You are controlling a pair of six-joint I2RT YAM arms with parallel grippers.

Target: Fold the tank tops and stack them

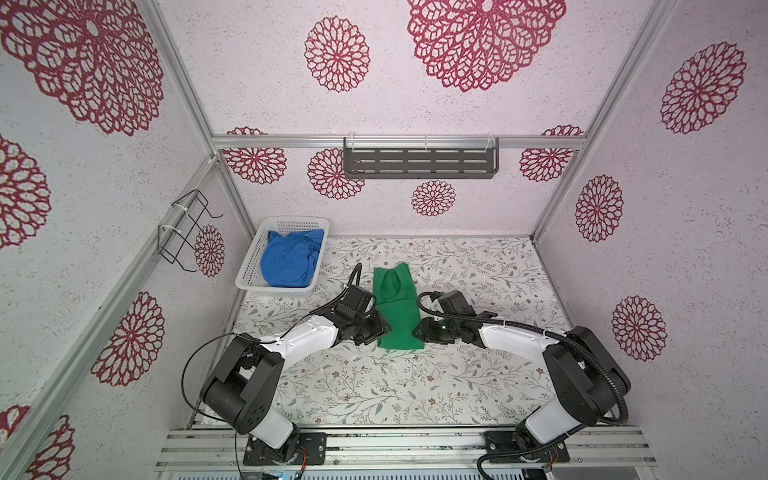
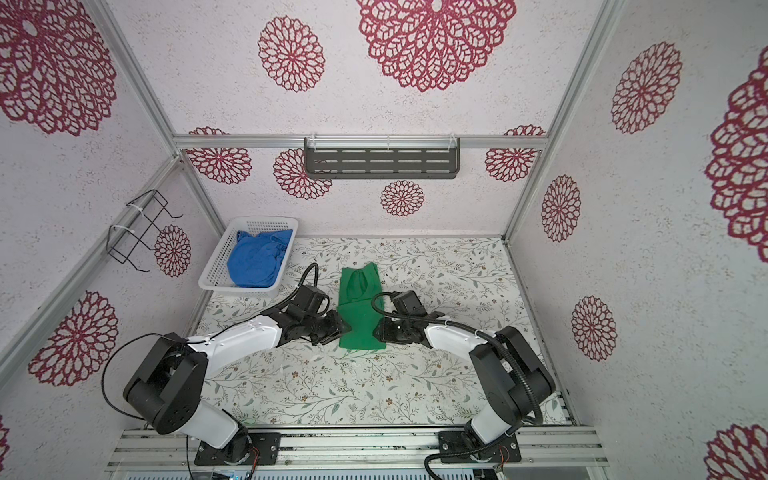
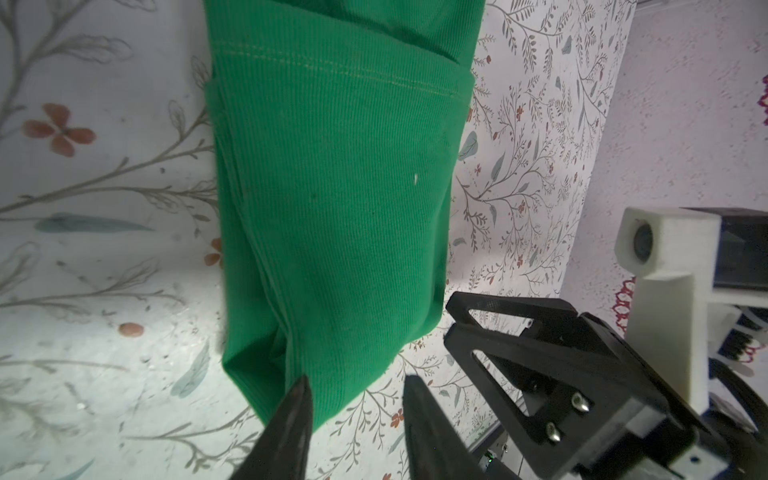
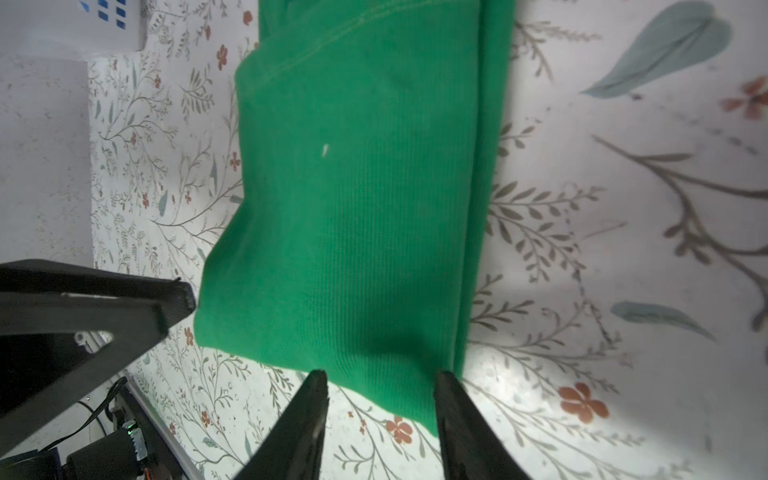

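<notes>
The green tank top (image 1: 397, 309) lies on the floral table, folded into a long narrow strip, with its straps at the far end. My left gripper (image 1: 384, 328) is at the strip's near left corner and my right gripper (image 1: 419, 328) at its near right corner. In the left wrist view the left gripper (image 3: 357, 386) is open, with the green corner (image 3: 332, 257) lying between its fingers. In the right wrist view the right gripper (image 4: 382, 374) is also open, astride the other near corner (image 4: 357, 208). The blue tank top (image 1: 291, 259) lies crumpled in the white basket (image 1: 274, 289).
The basket (image 2: 208, 283) stands at the table's far left corner. A dark slotted shelf (image 1: 419, 164) hangs on the back wall and a black wire rack (image 1: 187, 232) on the left wall. Floral tabletop (image 1: 478, 270) shows to the right of the green top.
</notes>
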